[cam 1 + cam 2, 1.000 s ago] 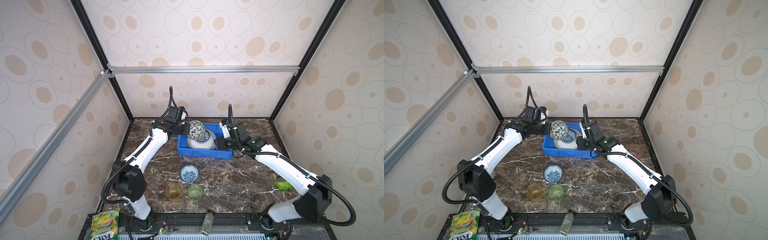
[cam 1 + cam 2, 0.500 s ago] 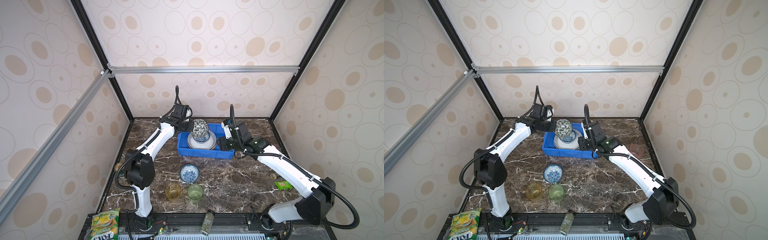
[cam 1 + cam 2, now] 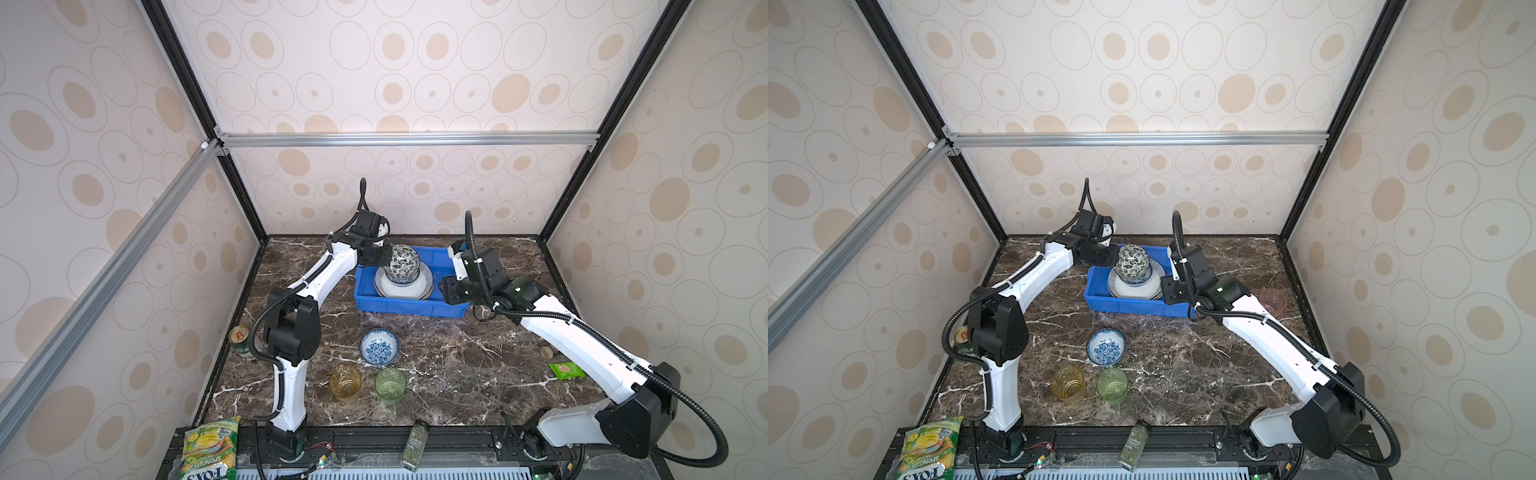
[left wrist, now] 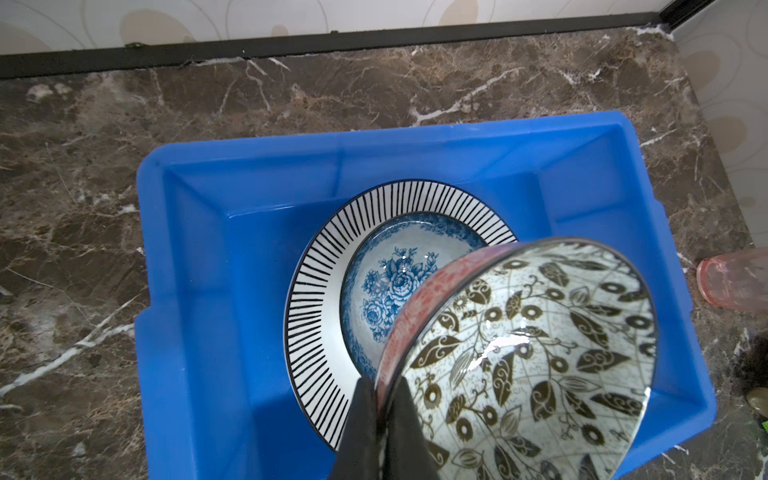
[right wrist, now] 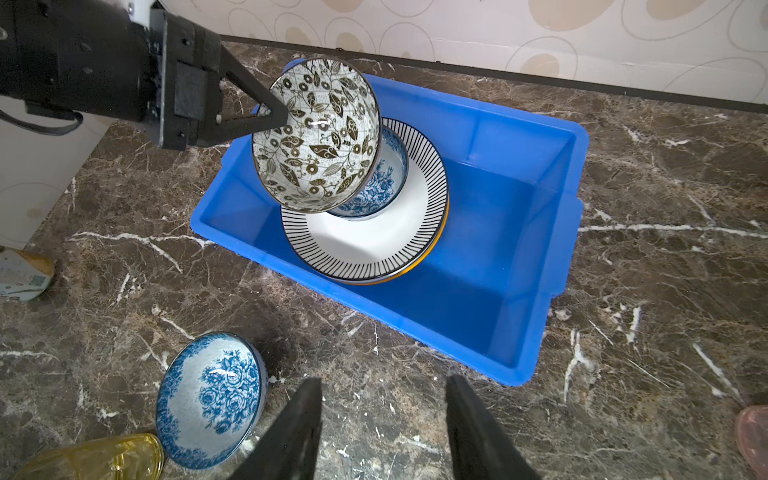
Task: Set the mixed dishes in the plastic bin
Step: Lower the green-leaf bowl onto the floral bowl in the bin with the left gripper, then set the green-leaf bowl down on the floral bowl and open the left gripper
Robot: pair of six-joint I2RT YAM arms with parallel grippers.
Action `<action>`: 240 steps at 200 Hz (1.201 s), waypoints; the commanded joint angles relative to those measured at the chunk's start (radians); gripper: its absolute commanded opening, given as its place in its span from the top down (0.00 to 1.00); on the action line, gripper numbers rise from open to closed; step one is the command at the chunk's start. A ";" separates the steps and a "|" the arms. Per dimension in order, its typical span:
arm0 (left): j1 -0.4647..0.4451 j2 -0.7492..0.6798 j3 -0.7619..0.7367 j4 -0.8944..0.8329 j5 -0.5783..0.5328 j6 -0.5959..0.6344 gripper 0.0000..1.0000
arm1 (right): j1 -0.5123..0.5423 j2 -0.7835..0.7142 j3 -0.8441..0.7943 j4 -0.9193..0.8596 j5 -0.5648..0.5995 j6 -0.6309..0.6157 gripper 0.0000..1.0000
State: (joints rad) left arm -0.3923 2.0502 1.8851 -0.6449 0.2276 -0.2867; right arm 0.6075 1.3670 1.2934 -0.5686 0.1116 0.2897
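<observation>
My left gripper (image 4: 380,386) is shut on the rim of the black-white floral bowl (image 4: 519,353), which hangs tilted on its side over the blue plastic bin (image 3: 411,309). In the bin a blue floral bowl (image 4: 386,291) rests on a striped-rim plate (image 5: 374,245), with a yellow-edged plate (image 5: 436,245) underneath. Another blue bowl (image 3: 379,347), a yellow glass (image 3: 345,383) and a green glass (image 3: 390,384) stand on the table in front. A pink glass (image 3: 1273,300) lies right of the bin. My right gripper (image 5: 382,382) is open with nothing between its fingers, high beside the bin's right front corner.
A tin can (image 3: 241,336) stands by the left arm's base. At the front edge are a spice jar (image 3: 413,444) and a snack bag (image 3: 210,453). A green packet (image 3: 566,370) lies at the right. Walls close in the back and both sides.
The left arm has swung inward, carrying the floral bowl slightly right, over the plates in the bin. The right arm has hardly moved.
</observation>
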 commanded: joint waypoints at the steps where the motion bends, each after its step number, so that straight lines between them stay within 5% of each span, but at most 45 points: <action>1: 0.006 0.006 0.055 -0.009 0.020 0.033 1.00 | 0.008 -0.021 -0.012 -0.020 0.014 0.003 0.48; 240: 0.006 0.143 0.144 -0.084 0.022 0.048 1.00 | 0.008 -0.034 -0.027 -0.020 0.017 0.000 0.48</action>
State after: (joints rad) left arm -0.3923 2.1826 1.9736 -0.6987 0.2466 -0.2676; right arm 0.6075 1.3590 1.2842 -0.5697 0.1123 0.2897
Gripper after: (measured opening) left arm 0.063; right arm 0.521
